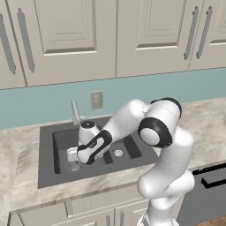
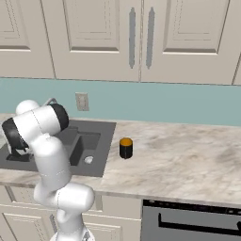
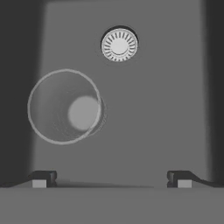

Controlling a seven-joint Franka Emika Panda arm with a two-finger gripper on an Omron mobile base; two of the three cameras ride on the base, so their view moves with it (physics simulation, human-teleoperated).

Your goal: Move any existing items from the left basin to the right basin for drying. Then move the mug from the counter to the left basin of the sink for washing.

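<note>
End effector (image 3: pixel 111 178): over the left basin, looking straight down; tips set wide apart, nothing between them.
Glass (image 3: pixel 64 106): upright on the floor of the left basin (image 3: pixel 153 109), mouth up, long axis vertical; seen from above as a ring with a pale base.
Glass from end effector: off to one side of the line between the tips, toward the left tip in the hand view and ahead of it; not yet between the fingers. A sideways shift looks needed before descent.
Drain (image 3: pixel 119 44): beyond the glass, apart from it.
Left basin, contents: glass only, as far as seen.
Right basin (image 1: pixel 128 148): just beside the left one, past the divider; its drain shows, nothing else seen in it.
Mug (image 2: pixel 125 148): upright on the worktop (image 2: pixel 179 155), near the sink (image 2: pixel 106 141) rim on the right-basin side; well apart from the end effector.
Stage, judged: first transfer not yet begun.
</note>
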